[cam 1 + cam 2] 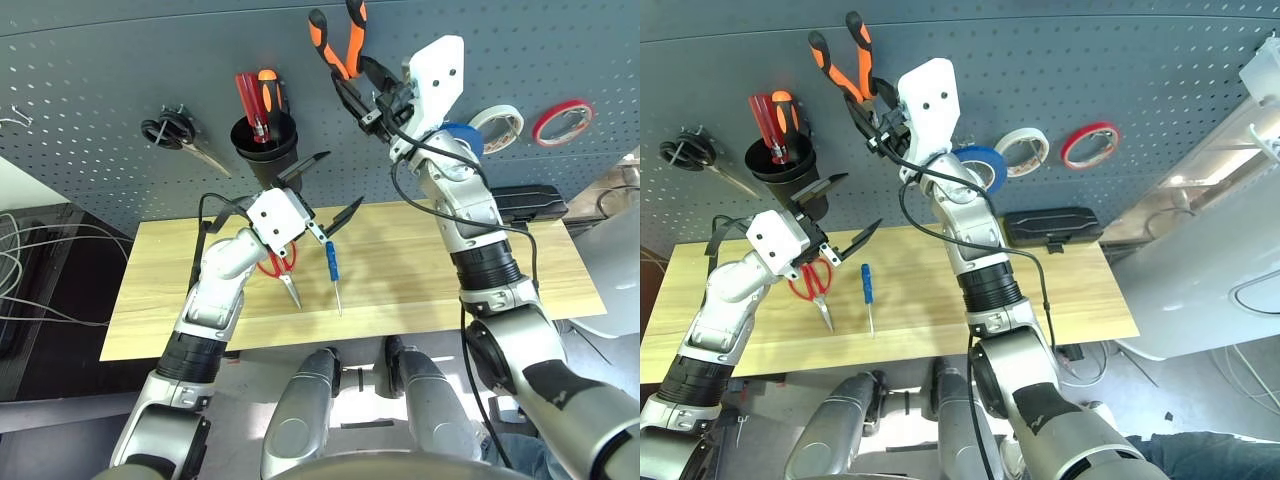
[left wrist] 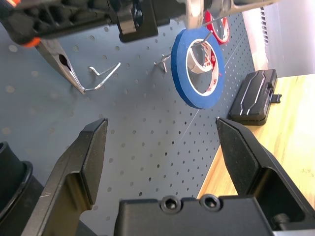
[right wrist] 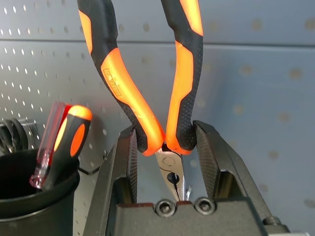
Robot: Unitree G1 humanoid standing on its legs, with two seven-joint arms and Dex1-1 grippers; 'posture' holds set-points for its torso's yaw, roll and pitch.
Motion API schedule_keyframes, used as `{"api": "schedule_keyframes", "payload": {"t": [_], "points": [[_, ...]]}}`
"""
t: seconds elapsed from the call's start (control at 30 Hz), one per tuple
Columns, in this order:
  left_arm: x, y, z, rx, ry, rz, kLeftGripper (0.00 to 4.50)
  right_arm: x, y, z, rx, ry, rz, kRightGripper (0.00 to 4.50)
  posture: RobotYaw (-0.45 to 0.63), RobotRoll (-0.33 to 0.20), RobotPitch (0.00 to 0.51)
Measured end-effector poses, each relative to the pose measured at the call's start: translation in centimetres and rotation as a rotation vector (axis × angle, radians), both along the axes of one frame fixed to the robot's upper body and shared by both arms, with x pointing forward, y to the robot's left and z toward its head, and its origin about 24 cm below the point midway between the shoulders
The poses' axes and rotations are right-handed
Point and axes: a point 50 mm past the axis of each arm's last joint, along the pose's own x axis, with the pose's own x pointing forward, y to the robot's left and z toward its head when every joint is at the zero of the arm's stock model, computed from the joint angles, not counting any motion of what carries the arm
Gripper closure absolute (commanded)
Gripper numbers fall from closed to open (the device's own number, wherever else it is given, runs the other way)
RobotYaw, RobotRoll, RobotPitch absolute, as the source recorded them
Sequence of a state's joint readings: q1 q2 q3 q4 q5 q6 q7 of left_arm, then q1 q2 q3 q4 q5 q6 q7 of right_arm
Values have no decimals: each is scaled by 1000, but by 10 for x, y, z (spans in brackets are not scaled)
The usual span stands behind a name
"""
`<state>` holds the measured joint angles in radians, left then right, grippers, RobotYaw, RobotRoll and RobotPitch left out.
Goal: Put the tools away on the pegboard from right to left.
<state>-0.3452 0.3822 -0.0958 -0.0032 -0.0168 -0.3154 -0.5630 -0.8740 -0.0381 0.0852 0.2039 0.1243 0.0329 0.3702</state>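
Your right gripper (image 1: 362, 98) was clamped on the orange-and-black-handled pliers (image 1: 340, 45), its two fingers (image 3: 123, 167) pressed against the lower ends of the handles just above the pivot. The pliers stood handles-up against the pegboard (image 1: 100, 90), with their nose pointing down beside a bare metal hook (image 2: 101, 78), though you could not tell whether they touched it. The blue tape roll (image 2: 194, 61) already hung on the board, just beside your right arm, with a white tape roll (image 1: 498, 125) and a red tape roll (image 1: 562, 121) further to the right.

Your left gripper (image 1: 322, 195) hung released above the wooden table (image 1: 450, 290), fingers spread wide and holding nothing. Below it, the red-handled scissors (image 1: 282, 268) and the slim blue-handled screwdriver (image 1: 333, 272) lay side by side on the table, near each other but apart.

On the board to the left, a black cup (image 1: 265, 140) held red and orange-handled screwdrivers, and black-handled scissors (image 1: 180, 135) hung further left. A black case (image 1: 525, 205) lay at the back of the table.
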Motion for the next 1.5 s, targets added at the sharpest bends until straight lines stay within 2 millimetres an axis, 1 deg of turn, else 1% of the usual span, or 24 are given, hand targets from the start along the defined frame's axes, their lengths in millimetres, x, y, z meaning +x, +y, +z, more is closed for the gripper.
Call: {"api": "schedule_keyframes", "payload": {"t": [0.17, 0.27, 0.47, 1.1, 1.17, 1.2, 1.23, 1.33, 1.37, 1.43, 1.5], "points": [[0, 0, 0, 1, 0, 0, 0, -11, 0, 13, 30, -64, 23, 2645, 32, 0, 249], [0, 0, 0, 2, 0, 0, 0, -16, -2, 14, 34, -79, 23, 2645, 30, 0, 248], [0, 0, 0, 3, 1, -1, 0, -16, -6, 1, 25, -32, 9, 2645, 30, 0, 250], [0, -1, -1, 9, 3, -7, 0, -1, -9, -20, 24, 79, -54, 2645, 35, 0, 255], [0, -1, -1, 13, 6, -12, 0, 1, -11, -26, 18, 110, -61, 1886, 35, 0, 258], [0, -2, -2, 17, 12, -17, 0, 1, -14, -29, 15, 125, -65, 1628, 40, 0, 261], [-1, -3, -3, 25, 23, -27, 0, -1, -18, -32, 4, 137, -66, 1277, 41, 0, 262], [-1, -6, -8, 50, 68, -54, 0, -5, -36, -31, -25, 142, -88, 237, 35, 0, 266], [-1, -6, -9, 55, 84, -61, 0, -7, -41, -28, -30, 132, -95, 59, 33, 0, 266], [-2, -6, -11, 71, 104, -75, 0, -16, -52, -22, -44, 110, -97, 59, 25, 0, 266], [-3, -8, -13, 92, 125, -92, 0, -24, -61, -20, -63, 109, -98, 59, 19, 0, 267]]}}
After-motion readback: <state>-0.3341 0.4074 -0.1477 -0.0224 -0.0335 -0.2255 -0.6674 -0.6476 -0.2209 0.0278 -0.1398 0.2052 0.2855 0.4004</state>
